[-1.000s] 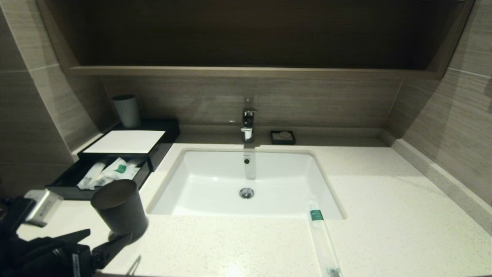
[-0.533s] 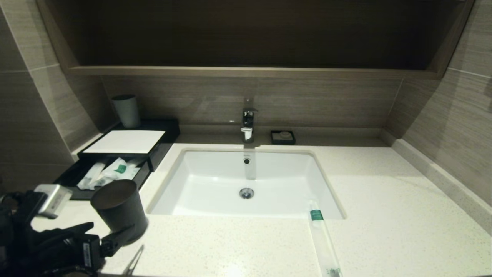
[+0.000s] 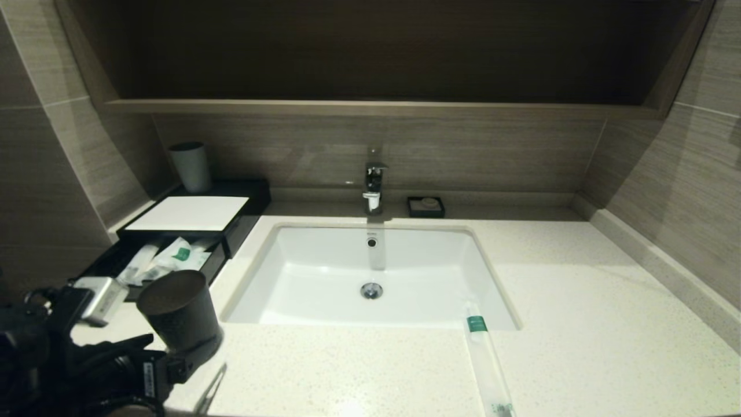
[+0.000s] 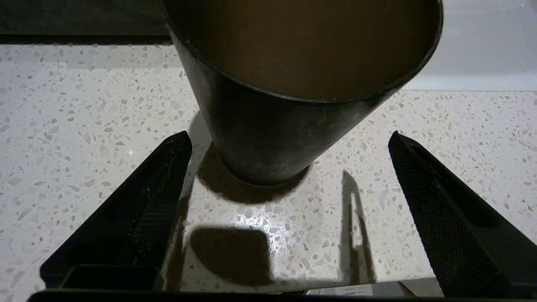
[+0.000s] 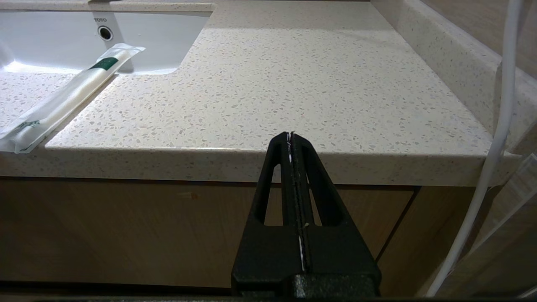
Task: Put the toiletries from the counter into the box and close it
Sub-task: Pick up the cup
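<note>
left gripper (image 4: 289, 147): jaws spread as wide as they go, holding nothing; the two black fingers (image 4: 142, 201) flank the base of the dark cup (image 4: 268, 126) without touching it.
what changed: over the last second the left arm has slid along the near edge of the counter (image 3: 579, 301) toward the cup, which stands where it stood before.
meaning: my reading is that the cup is the arm's goal; the open fingers are moving in to grasp it.
right gripper (image 5: 292, 138): pressed fully shut and empty, parked below the counter's front edge.
long sachet (image 3: 486, 359): lies alone on the counter, its green-labelled end at the rim of the sink (image 3: 370, 272), well apart from the left gripper.
box (image 3: 191, 213): at the far left corner, drawer (image 3: 104, 266) pulled out with several sachets (image 3: 168, 260) already inside.
left to do: the cup to grasp and put away, one sachet to fetch, then the drawer to push shut.
</note>
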